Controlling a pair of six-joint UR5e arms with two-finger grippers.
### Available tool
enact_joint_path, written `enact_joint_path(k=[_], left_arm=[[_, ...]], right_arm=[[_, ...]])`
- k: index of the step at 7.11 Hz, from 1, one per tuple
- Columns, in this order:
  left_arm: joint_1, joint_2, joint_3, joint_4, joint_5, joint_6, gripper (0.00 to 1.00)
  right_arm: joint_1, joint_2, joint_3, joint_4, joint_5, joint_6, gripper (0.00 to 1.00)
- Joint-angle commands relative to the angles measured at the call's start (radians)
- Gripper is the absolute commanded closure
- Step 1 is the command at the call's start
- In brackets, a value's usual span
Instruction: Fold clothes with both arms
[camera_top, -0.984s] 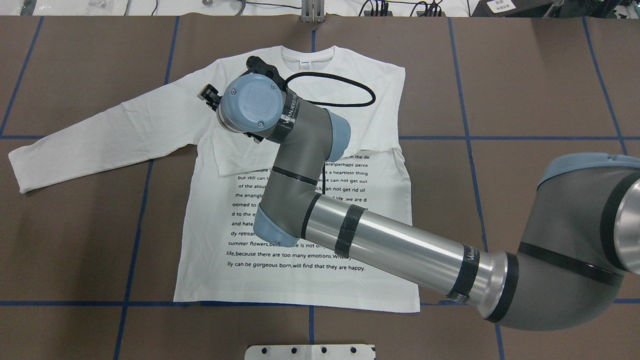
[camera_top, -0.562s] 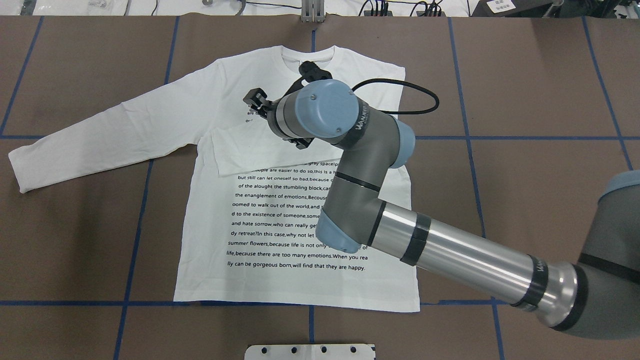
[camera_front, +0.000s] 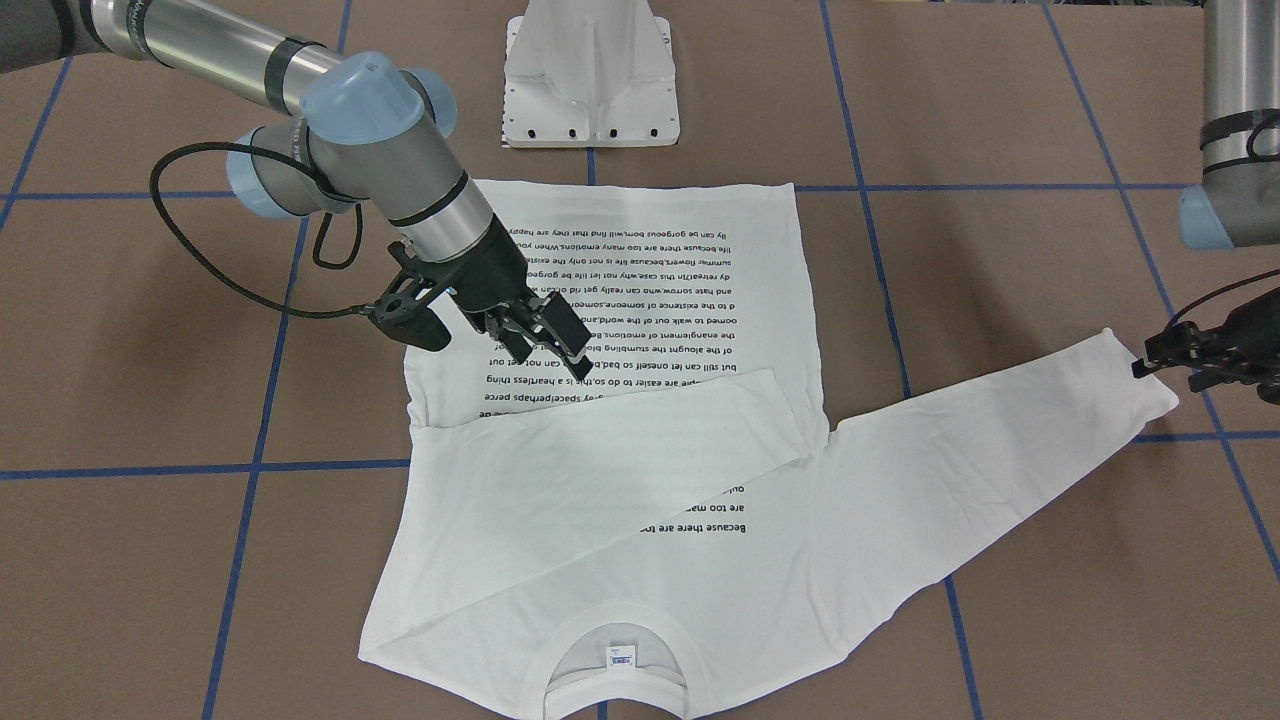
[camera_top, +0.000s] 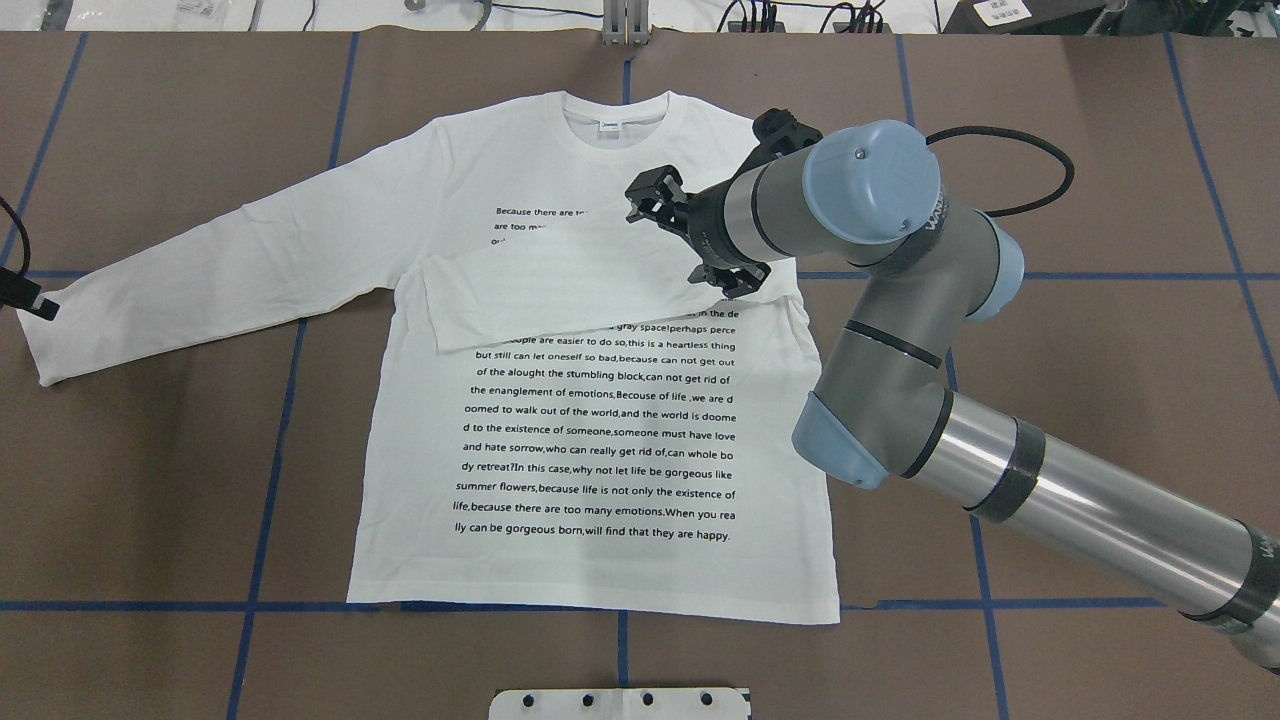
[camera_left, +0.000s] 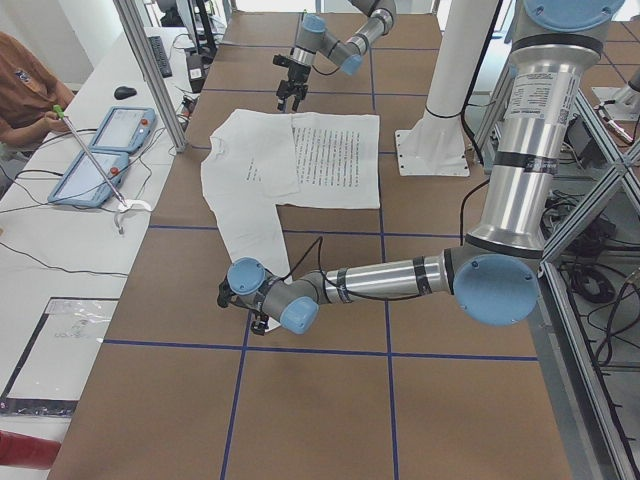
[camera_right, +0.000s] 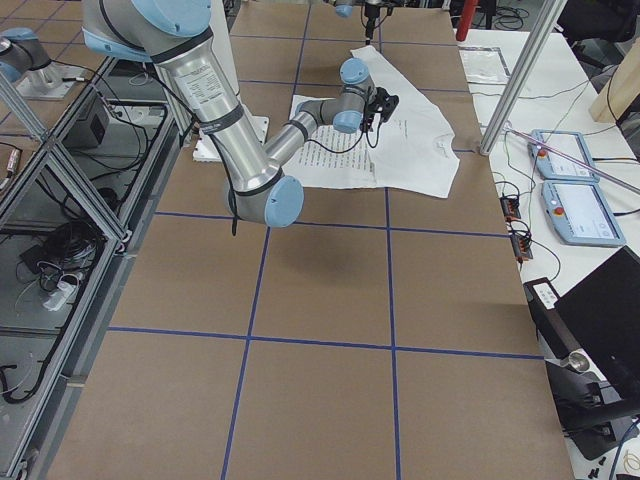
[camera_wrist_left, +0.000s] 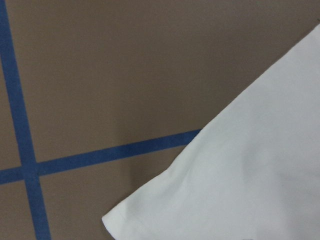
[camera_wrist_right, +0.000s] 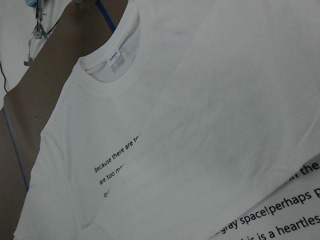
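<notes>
Re the white long-sleeved T-shirt with black text lines (camera_top: 600, 440): lies flat, print up, on the brown table marked with blue tape (camera_top: 1100, 150), ribbed collar (camera_top: 612, 108) at 12 o'clock in the overhead view. Folded sleeve (camera_top: 560, 290) laid across the chest, covering part of the print. Outstretched sleeve (camera_top: 220, 260) points toward 9 o'clock, cuff (camera_wrist_left: 210, 190) resting on the table.

Re the right gripper (camera_top: 692, 238): hangs above the shirt at about 1 o'clock from its centre, jaws spread, gripping nothing.

Re the left gripper (camera_front: 1148, 362): sits at the cuff, far out at 9 o'clock. Jaws open, spread apart; impossible to tell contact with the cloth.

Judged step: first sleeve fold done, second sleeve fold about to start.

Next move calls for a firm pinch on the cuff, a lift just clear of the table, then a carry toward 3 o'clock across the chest, laid alongside the folded sleeve. Calls also for the right arm (camera_top: 1050, 500) out of that path. Likely risk: dragging the body out of square.
</notes>
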Motion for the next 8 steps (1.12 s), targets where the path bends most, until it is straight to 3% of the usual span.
enact_joint_path(k=[1, 6, 8], left_arm=[[0.016, -0.001, 0.021, -0.003, 0.001, -0.003, 0.17], [0.016, 0.001, 0.037, -0.003, 0.002, -0.003, 0.36], [0.016, 0.001, 0.038, -0.003, 0.002, -0.001, 0.39]], right_arm=[[0.003, -0.010, 0.005, 0.000, 0.004, 0.000, 0.00], [0.003, -0.011, 0.014, 0.000, 0.004, -0.001, 0.00], [0.003, -0.017, 0.025, 0.000, 0.005, -0.001, 0.00]])
